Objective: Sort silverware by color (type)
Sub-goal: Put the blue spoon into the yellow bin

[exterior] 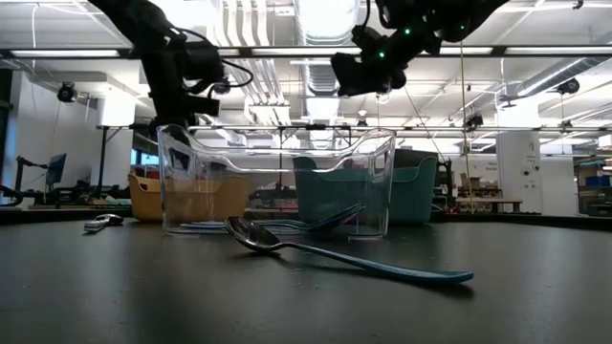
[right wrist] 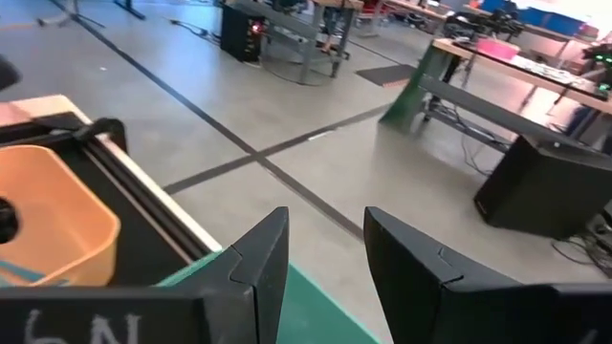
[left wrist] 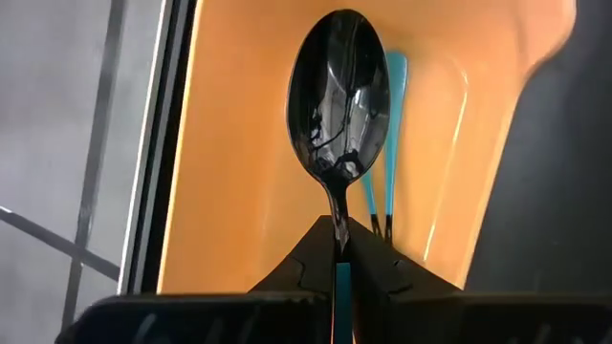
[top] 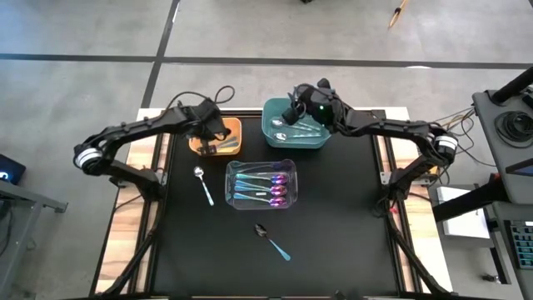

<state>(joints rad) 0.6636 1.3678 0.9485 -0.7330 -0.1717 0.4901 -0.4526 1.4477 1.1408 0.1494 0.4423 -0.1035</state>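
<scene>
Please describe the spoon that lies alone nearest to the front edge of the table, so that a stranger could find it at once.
On the black table, look in front of the clear bin, toward the near edge. A single spoon lies there on the bare mat. Unlike the silver-bowled spoon left of the bin, its bowl is dark, with a light-blue handle.

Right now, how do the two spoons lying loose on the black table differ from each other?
The silver-bowled spoon lies near the orange bin, on the left arm's side; the dark-bowled spoon lies nearer the table's front, past the clear bin. One bowl is bright, the other dark. Both have thin light-blue handles and lie ungripped.
</scene>
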